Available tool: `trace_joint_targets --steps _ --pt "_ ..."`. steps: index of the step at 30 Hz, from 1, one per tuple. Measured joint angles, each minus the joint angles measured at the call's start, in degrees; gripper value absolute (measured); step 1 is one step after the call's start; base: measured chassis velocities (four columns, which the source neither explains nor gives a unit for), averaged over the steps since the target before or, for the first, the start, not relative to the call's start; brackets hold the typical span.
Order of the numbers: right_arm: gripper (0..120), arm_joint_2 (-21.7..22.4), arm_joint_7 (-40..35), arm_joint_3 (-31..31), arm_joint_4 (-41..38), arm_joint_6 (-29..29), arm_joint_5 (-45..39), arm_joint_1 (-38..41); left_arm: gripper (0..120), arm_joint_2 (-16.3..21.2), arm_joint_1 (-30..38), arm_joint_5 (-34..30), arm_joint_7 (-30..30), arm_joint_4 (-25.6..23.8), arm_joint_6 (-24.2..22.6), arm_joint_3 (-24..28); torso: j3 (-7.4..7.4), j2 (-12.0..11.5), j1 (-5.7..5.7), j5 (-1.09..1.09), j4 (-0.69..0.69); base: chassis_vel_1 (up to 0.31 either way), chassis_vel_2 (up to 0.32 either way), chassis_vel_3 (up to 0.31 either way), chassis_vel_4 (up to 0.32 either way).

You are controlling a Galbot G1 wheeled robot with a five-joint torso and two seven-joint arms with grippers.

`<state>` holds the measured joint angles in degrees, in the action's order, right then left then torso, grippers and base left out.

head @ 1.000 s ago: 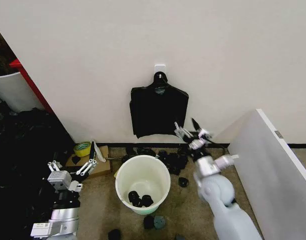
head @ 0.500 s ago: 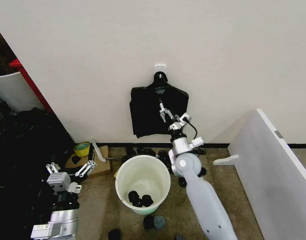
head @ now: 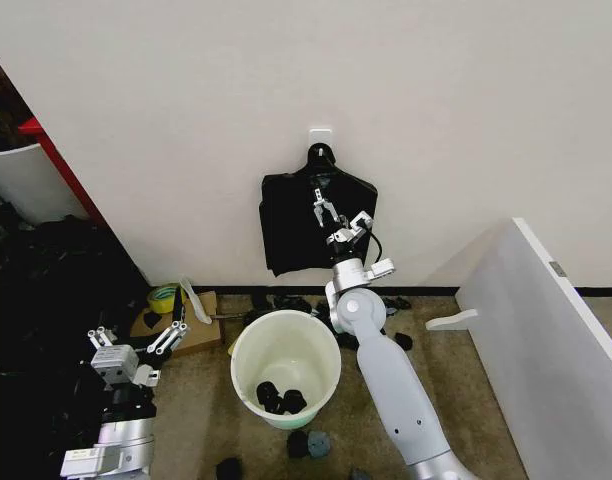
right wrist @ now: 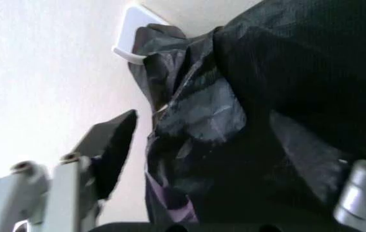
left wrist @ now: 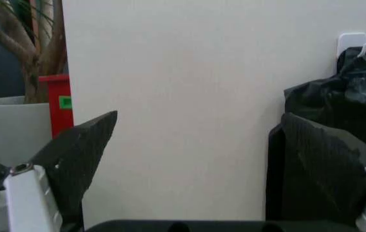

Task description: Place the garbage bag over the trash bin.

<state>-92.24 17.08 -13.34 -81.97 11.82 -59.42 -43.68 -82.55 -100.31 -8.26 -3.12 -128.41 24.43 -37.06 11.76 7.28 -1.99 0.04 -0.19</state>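
Black, glossy plastic garbage bags (head: 317, 222) hang from a white wall hook, with the right gripper (head: 335, 216) spread open against them. The round white plastic trash bin (head: 285, 368) stands on the floor below; the left gripper (head: 138, 340), also open, waits low beside it.

Right arm extended forward and up, right gripper (head: 335, 212) raised in front of the hanging black bag bundle (head: 291, 235), fingers spread apart. Left arm parked low, left gripper (head: 138, 337) well left of the bundle, fingers spread.
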Motion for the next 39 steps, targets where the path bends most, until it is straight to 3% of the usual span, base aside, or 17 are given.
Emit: trace_joint_targets --steps 10,28,39 --pt "67 0.1 1.1 -0.8 1.8 0.0 0.0 1.6 100 0.7 0.0 0.1 -0.1 0.4 -0.1 0.0 0.0 0.0 0.0 0.0 0.0 0.0 0.0 0.0 0.0" --pt "1 0.1 5.7 -0.9 1.0 -0.1 -0.1 0.9 100 0.9 0.8 0.3 -0.4 2.5 0.1 0.2 -0.01 0.0 0.0 0.0 0.0 0.0 0.0 0.0 0.0" --pt "0 0.1 9.1 -0.3 -1.7 -0.1 0.1 -2.8 100 0.5 1.2 0.9 -1.0 3.2 0.5 0.3 -0.01 0.0 0.01 0.0 0.0 0.0 0.0 0.0 0.0"
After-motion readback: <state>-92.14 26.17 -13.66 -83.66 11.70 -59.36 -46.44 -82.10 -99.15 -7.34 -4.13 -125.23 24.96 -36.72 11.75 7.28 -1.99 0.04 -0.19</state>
